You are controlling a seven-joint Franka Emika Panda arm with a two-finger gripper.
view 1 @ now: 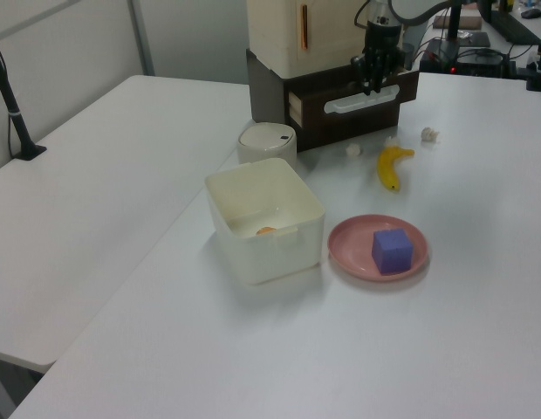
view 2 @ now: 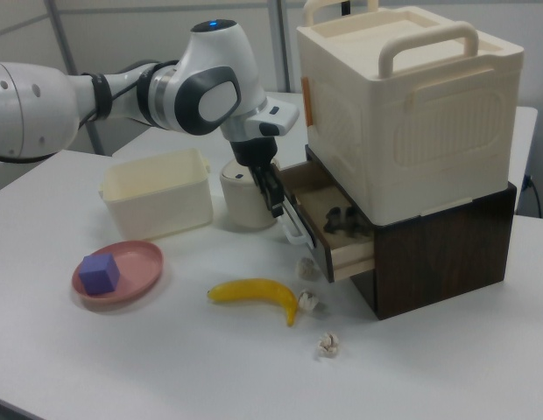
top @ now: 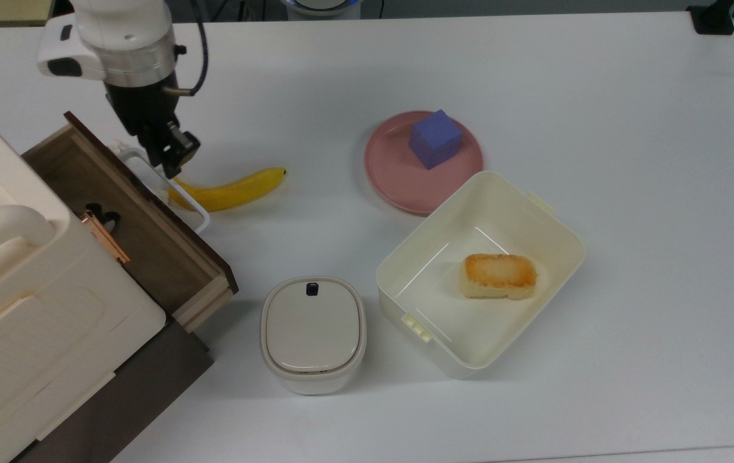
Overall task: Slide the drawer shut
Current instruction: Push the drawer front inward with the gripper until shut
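Drawer partly open, claw at its white handle, finger state unclear

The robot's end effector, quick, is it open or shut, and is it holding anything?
End effector: cannot be told; it sits at the white handle of the drawer.

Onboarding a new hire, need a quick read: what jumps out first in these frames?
The white arm's gripper hangs at the white handle of the drawer, which is part open under the big cream cabinet at the top view's left. Next come the banana on the table right beside that handle, and the purple cube on the pink plate mid-table.
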